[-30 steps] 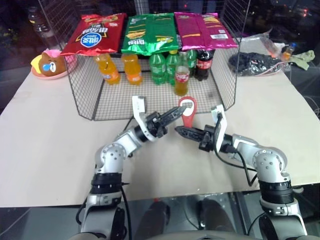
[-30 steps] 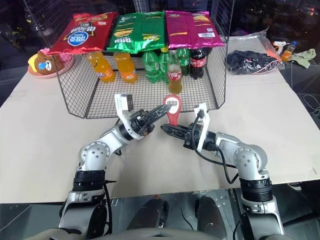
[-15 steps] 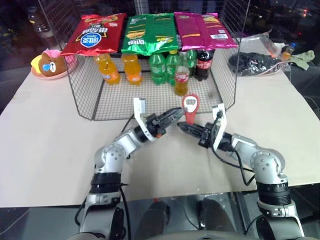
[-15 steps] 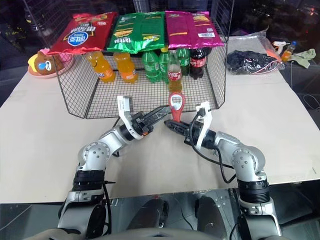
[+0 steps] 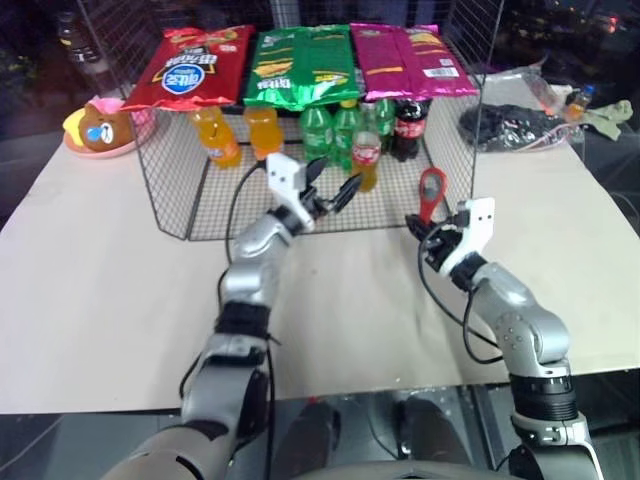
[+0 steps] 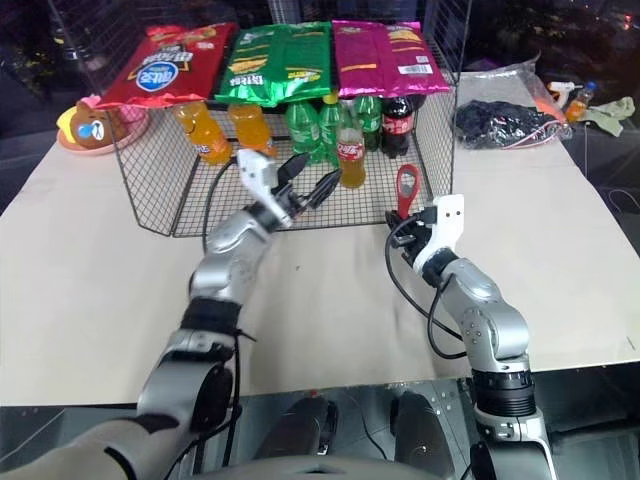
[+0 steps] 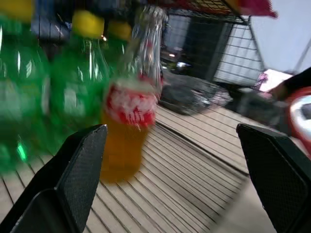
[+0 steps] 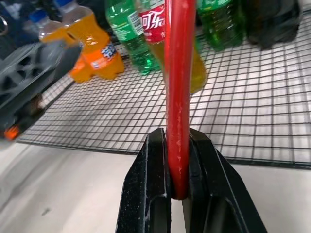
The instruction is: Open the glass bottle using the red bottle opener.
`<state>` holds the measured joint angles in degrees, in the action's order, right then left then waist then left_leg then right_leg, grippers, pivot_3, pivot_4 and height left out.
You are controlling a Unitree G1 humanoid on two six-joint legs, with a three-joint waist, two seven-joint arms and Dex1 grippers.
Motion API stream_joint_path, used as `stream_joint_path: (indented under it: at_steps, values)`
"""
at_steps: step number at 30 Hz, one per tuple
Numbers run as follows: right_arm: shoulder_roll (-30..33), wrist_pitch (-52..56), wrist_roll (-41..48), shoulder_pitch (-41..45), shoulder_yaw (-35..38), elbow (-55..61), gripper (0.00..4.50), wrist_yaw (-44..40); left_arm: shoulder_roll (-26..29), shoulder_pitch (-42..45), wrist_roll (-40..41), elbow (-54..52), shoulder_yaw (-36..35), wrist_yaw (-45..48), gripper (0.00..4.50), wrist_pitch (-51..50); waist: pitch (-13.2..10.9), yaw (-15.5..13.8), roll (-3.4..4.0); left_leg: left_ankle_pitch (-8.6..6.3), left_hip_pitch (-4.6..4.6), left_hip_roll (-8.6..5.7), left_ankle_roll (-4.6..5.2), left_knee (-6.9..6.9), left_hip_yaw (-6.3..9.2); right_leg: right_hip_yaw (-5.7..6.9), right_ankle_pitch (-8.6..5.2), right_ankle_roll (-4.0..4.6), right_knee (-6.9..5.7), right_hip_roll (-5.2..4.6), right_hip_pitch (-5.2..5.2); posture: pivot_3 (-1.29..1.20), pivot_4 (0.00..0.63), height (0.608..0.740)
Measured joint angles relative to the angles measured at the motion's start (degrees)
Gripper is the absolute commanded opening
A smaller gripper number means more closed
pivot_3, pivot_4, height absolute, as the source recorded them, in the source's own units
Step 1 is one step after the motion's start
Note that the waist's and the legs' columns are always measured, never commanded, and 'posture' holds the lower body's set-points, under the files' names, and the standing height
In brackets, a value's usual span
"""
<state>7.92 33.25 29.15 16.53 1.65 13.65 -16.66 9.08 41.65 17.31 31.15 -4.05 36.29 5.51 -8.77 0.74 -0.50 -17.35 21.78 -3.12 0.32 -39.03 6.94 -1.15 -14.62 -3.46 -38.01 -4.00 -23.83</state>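
The glass bottle (image 7: 129,111) looks blurry in the left wrist view. The red bottle opener (image 8: 180,87) runs off the top edge and hides part of the bottle.

The left arm was extended toward the far side, its left gripper (image 5: 335,192) raised slightly with both fingers spread wide and nothing between them. The right arm was bent at the near right, its right gripper (image 8: 179,160) clamped tight on the red bottle opener (image 5: 431,189).
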Motion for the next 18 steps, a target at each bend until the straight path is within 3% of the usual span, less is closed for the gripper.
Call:
stream_joint_path:
  at_steps: [9,18]
  values:
    - [-1.4,-0.5,-2.1,-1.2,-1.6,0.7,0.0,0.9,-1.8,14.6,-11.8,29.8,1.3,-10.2,4.4,19.5,0.0,0.1,-0.01,0.0,0.11,-0.07,0.01,-0.03,0.06,0.06,0.0,-0.01,-0.04,-0.01,-0.08,0.0,0.15,0.74]
    - [0.3,-1.2,-6.2,-2.5,-3.2,4.8,0.0,1.9,-4.6,21.2,-16.1,40.8,1.8,-15.9,4.4,22.2,0.0,0.6,-0.01,0.0,0.09,-0.11,0.01,-0.03,0.06,0.06,0.0,-0.02,-0.08,0.0,-0.08,0.0,0.15,0.74]
